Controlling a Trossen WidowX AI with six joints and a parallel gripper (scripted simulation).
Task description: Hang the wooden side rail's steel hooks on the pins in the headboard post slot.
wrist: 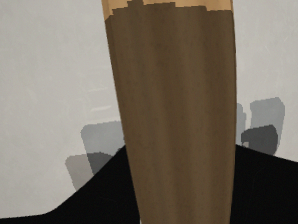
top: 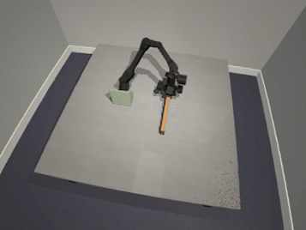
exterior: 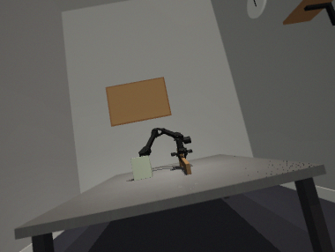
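Observation:
The wooden side rail (top: 164, 117) (exterior: 187, 166) (wrist: 173, 96) is a long orange-brown bar. My gripper (top: 168, 89) (exterior: 181, 155) is shut on its far end, and the near end points toward the table's front. In the wrist view the rail fills the middle and runs away from the camera. The headboard post (top: 120, 96) (exterior: 141, 168) is a pale green block standing to the left of the rail, apart from it, near the arm's base. The steel hooks and the post's slot with its pins are hidden or too small to make out.
The grey table (top: 117, 162) (exterior: 247, 176) carries only the post, the rail and the arm. Dark speckles mark its front right corner (top: 227, 184). A brown board (exterior: 137, 100) hangs on the back wall.

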